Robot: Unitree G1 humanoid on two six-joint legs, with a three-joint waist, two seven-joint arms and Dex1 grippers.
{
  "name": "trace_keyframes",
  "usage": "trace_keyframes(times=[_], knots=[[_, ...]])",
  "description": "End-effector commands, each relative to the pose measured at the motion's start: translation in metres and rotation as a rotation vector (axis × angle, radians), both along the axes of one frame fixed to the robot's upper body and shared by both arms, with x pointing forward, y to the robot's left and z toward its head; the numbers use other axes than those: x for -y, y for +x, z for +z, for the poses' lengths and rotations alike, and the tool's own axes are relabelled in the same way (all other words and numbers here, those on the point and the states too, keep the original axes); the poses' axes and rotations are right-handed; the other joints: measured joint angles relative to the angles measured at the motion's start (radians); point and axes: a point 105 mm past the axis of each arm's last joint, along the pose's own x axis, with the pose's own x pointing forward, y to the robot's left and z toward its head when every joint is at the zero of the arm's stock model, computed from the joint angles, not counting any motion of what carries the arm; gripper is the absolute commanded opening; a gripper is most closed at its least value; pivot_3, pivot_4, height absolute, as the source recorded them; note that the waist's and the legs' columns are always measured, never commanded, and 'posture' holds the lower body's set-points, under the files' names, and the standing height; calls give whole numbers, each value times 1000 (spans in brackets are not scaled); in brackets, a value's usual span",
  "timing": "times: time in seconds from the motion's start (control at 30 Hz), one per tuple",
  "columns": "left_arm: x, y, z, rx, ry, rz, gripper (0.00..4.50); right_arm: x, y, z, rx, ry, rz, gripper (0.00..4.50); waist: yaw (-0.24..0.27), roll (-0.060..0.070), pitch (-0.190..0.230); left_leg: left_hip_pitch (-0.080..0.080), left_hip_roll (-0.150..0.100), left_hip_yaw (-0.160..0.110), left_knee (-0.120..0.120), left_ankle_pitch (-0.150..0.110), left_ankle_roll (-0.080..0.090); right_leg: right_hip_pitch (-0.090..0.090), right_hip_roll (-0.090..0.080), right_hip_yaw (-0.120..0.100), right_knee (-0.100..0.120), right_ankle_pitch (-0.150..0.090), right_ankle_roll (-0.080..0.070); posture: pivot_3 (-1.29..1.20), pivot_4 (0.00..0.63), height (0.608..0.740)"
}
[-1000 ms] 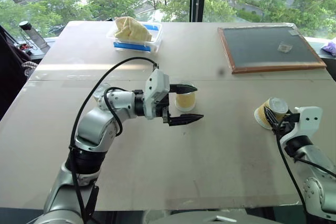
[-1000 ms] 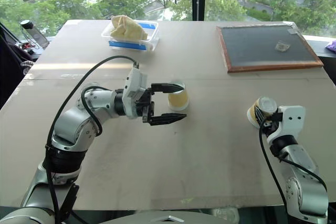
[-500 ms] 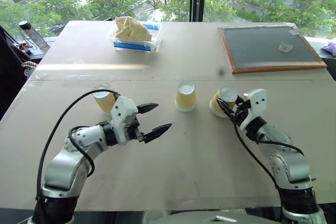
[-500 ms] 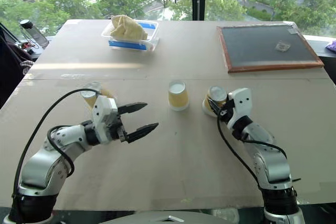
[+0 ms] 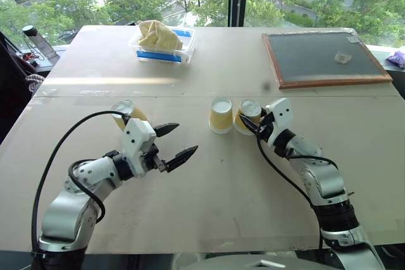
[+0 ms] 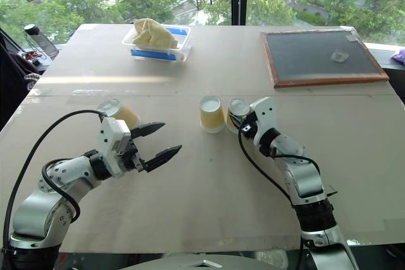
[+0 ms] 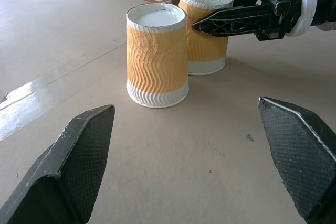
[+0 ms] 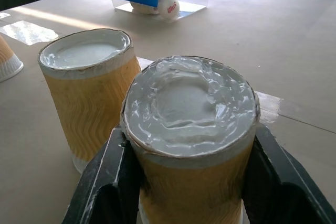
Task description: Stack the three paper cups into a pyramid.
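One paper cup [image 5: 221, 116] stands upside down at the table's middle. Close against its right side is a second inverted paper cup [image 5: 245, 116], and my right gripper [image 5: 249, 122] is shut on it; its rim looks at or just above the table. The pair also appears in the left wrist view, cup [image 7: 157, 56] beside held cup [image 7: 206, 30]. A third paper cup [image 5: 126, 113] stands upside down at the left. My left gripper [image 5: 184, 138] hovers open and holds nothing, in front of that cup and well left of the middle one.
A clear plastic container [image 5: 162, 42] with a blue label and something tan inside sits at the back. A wood-framed dark board [image 5: 323, 58] lies at the back right. A bottle [image 5: 38, 41] stands off the far left edge.
My right gripper carried its cup leftward from the table's right side to beside the middle cup. My left gripper, still open, drew back to the left, away from the middle cup.
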Motion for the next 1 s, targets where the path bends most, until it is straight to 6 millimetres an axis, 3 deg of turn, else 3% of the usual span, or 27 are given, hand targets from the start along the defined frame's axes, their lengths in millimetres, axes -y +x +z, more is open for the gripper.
trace_keyframes(times=[0.03,0.07,0.13,0.27,0.4,0.53,0.7,0.83,1.0], knots=[[2,-1,12,58,6,-17,4500,-4,-1,2,17,1,9,1727,0,0,0,0,0,0,0,0,0,0,0,0,0,0,0,0,150,740],[2,0,13,58,5,-18,4500,-4,-2,1,13,-3,10,1727,-1,0,0,0,0,0,0,0,0,0,0,0,0,0,0,0,150,740],[2,1,13,59,5,-18,4500,-5,-5,-1,-3,-2,29,2743,-1,0,0,1,0,0,0,0,0,0,0,0,1,0,0,0,150,740],[1,1,14,71,-8,-14,4500,3,-6,2,26,-2,-10,4296,0,0,0,0,0,0,0,0,0,0,0,0,1,0,0,0,150,740],[-5,3,22,138,-43,67,4500,24,-20,0,10,-19,-16,4296,4,0,0,-1,0,-1,0,0,0,0,-1,0,0,0,0,0,150,740],[-24,11,35,287,-135,323,4500,48,-46,-1,-22,-53,41,4296,6,0,0,-2,0,-1,0,0,0,0,-2,0,-2,0,0,0,150,740],[-41,1,20,386,-72,534,4500,76,-80,1,3,-117,153,4296,3,-1,-1,-1,0,0,0,0,0,1,-2,0,-3,0,0,0,150,740],[-71,7,21,446,-54,732,4500,74,-106,25,129,6,334,4296,5,-1,-1,1,1,2,0,0,0,4,1,-2,-4,0,0,0,150,740],[-83,13,26,505,-45,807,4500,68,-120,36,189,63,479,4296,5,-2,-1,15,3,2,0,0,0,17,2,-2,-4,-4,-1,0,150,740]])
